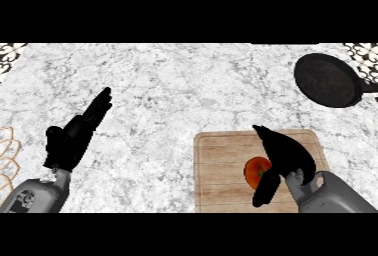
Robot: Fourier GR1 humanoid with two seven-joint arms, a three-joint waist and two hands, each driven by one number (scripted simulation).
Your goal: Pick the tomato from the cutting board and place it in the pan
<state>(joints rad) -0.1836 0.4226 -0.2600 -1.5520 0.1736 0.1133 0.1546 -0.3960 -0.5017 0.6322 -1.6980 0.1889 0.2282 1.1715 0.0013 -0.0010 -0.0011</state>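
A red tomato (255, 171) lies on the wooden cutting board (221, 165) at the lower right of the counter. My right hand (289, 152) is over the board with its fingers arched above the tomato and its thumb reaching down beside it, hiding the tomato's right half. The fingers are not closed round it. A black pan (328, 80) sits at the far right, its handle pointing to the right edge. My left hand (74, 135) rests open at the left, fingers straight and pointing up.
White marble counter (184, 90) spreads between the board and the pan. A thin wire object (6, 150) shows at the left edge. Patterned trim marks the top corners.
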